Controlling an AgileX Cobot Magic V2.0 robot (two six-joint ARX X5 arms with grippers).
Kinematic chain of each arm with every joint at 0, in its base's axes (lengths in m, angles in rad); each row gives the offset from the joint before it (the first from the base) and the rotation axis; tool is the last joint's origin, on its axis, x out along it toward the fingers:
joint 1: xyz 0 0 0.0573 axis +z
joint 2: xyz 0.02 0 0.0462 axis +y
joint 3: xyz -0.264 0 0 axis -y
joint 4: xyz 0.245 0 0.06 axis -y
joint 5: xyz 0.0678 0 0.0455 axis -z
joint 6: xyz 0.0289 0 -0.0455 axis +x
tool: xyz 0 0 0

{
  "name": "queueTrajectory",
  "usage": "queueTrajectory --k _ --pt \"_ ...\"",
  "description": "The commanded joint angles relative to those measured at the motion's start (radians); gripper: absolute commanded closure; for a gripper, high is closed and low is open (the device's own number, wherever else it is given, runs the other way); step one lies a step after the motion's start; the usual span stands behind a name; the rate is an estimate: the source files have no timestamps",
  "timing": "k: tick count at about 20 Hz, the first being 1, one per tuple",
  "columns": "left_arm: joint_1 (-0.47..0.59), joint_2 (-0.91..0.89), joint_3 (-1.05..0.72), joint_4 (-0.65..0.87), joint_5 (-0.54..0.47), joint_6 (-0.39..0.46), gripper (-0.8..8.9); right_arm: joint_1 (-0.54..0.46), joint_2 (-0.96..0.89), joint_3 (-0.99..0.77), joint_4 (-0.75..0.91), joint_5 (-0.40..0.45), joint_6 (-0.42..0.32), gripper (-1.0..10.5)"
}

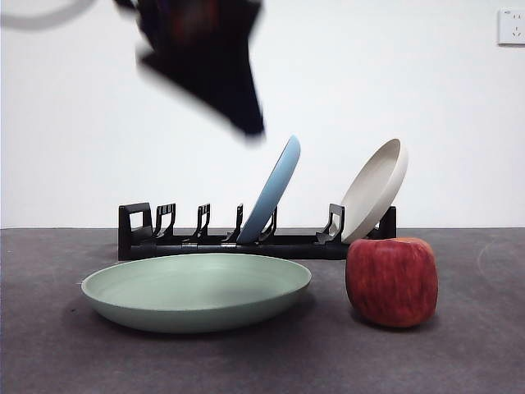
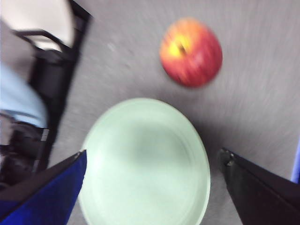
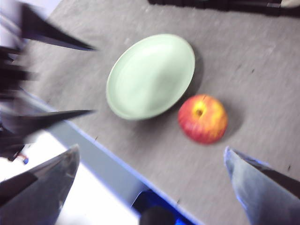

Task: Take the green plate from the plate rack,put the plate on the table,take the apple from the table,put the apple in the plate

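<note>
The green plate lies flat on the table, in front of the plate rack. The apple stands on the table just right of the plate, apart from it. My left gripper is high above the plate, blurred, open and empty. In the left wrist view its jaws stand wide apart over the plate, with the apple beyond. My right gripper is open and empty, high over the table's edge, seeing the plate, the apple and the left gripper.
A light blue plate and a beige plate lean in the rack's slots. The rack's left slots hold nothing. The table's edge runs below the right gripper. A wall socket is at the top right.
</note>
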Motion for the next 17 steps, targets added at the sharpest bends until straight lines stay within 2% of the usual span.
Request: queueTrajectory --k 1,4,12,14,17 --pt "-0.003 -0.065 0.093 -0.085 0.049 -0.109 3.42 0.015 0.081 0.0 0.049 0.019 0.003 2.6" --pt "-0.003 -0.14 0.22 -0.196 0.127 -0.177 3.42 0.091 0.206 0.0 0.106 0.142 0.003 2.6" --pt "-0.003 -0.182 0.446 -0.488 0.314 -0.235 3.42 0.377 0.492 0.0 0.28 0.483 0.003 2.6" --pt "-0.003 -0.182 0.462 -0.537 0.333 -0.237 3.42 0.419 0.553 0.0 0.304 0.522 0.003 2.6" --pt "-0.003 -0.182 0.465 -0.583 0.333 -0.238 3.42 0.452 0.63 0.0 0.341 0.531 0.008 2.6"
